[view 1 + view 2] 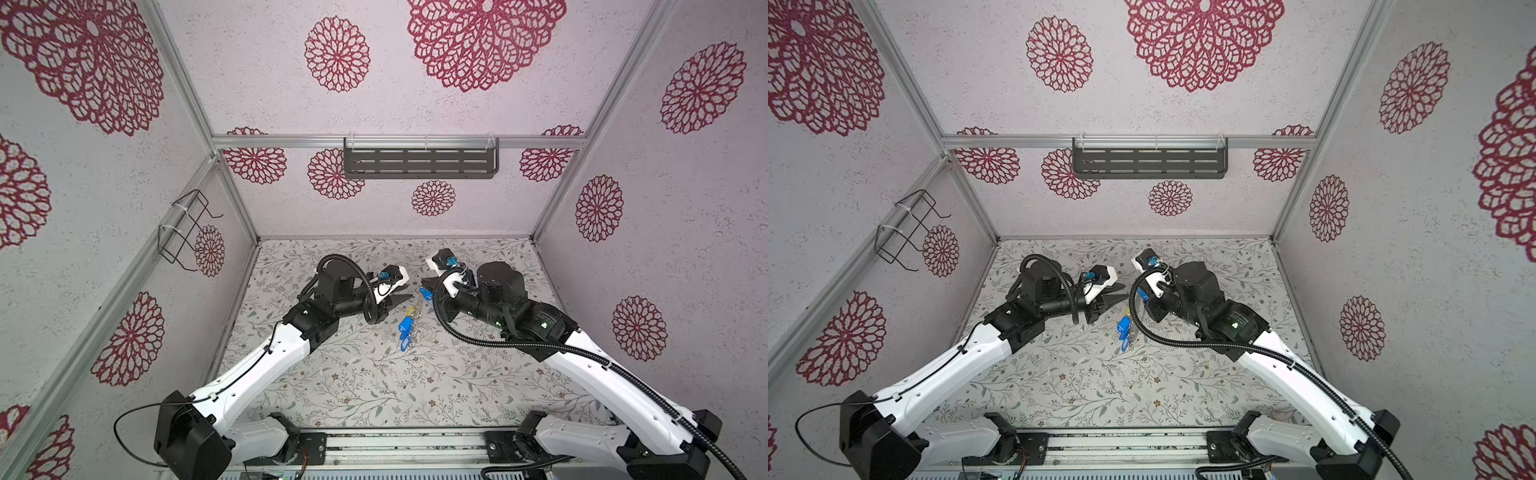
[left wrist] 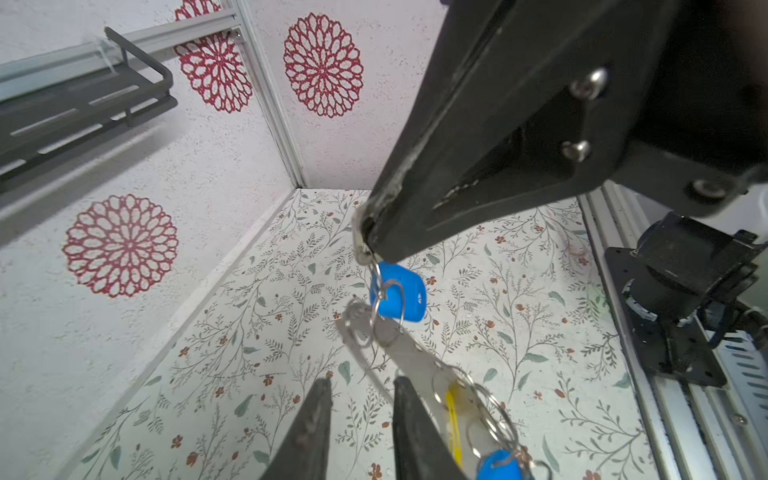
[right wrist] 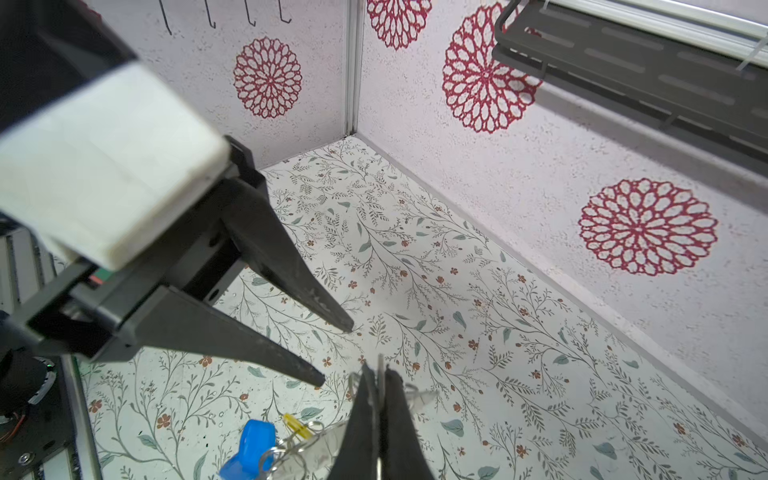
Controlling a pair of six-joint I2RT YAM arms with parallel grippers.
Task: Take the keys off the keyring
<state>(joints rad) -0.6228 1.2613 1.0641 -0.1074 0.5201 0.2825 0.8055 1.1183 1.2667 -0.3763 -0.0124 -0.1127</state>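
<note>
- As they are dangling nearest, the keys point(image 1: 404, 326) are hanging on the keyring point(image 2: 411, 353).
- My left gripper point(image 3: 336, 354) is hovering partly open, empty, just beside the keyring.
- My right gripper point(image 2: 365, 243) is pinching shut on the silver end of the uppermost key point(image 2: 399, 291).

- We see the keyring point(image 2: 411, 357) as flat, dull grey metal.
- The keys point(image 2: 405, 297) look to us like smooth, glossy plastic on shiny wire loops.
- We read the walls point(image 2: 187, 166) as rough and matt, the table point(image 2: 519, 332) as matt.
</note>
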